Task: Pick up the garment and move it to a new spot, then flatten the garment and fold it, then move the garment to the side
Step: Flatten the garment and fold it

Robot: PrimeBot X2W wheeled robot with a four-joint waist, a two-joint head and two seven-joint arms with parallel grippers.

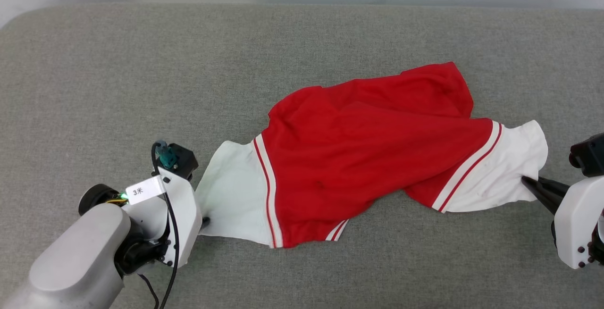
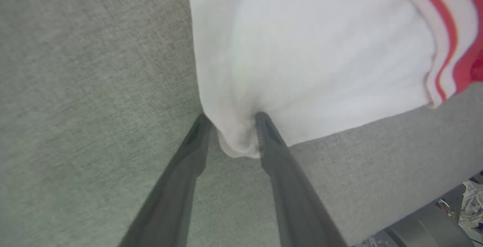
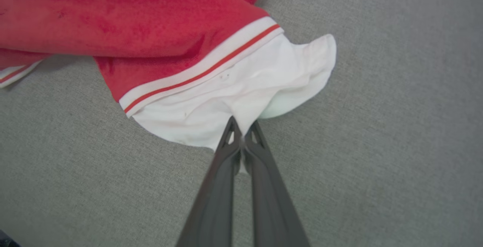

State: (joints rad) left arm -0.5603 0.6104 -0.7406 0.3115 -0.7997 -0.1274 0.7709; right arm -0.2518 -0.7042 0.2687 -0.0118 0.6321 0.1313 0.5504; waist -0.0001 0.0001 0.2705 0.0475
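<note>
Head view: one garment (image 1: 368, 148), red in the body with two white sleeves and red-striped trim, lying rumpled across the middle of one grey fabric surface (image 1: 302, 40). Stretches from lower left to right, a red fold reaching toward the far side. Two grippers, one at each sleeve. Left gripper (image 1: 204, 222) at the outer edge of the left-hand sleeve (image 1: 231, 200), mostly hidden behind its own white wrist. Right gripper (image 1: 531, 184) closed to a point, tips meeting the lower edge of the right-hand sleeve (image 1: 500, 172).

Left wrist view: two dark fingers (image 2: 279, 156) standing apart, with one bunched corner of the white sleeve (image 2: 302, 51) between the tips. Seemingly touching both tips, though hard to say whether pressed or merely straddled. Otherwise flat on the grey surface.

Right wrist view: two fingers (image 3: 222, 186) pressed together, clamped on a pinch of the white sleeve's edge (image 3: 264, 77). One red stripe in the white band beside the red body. Rest of the garment resting on the grey surface toward upper left.
</note>
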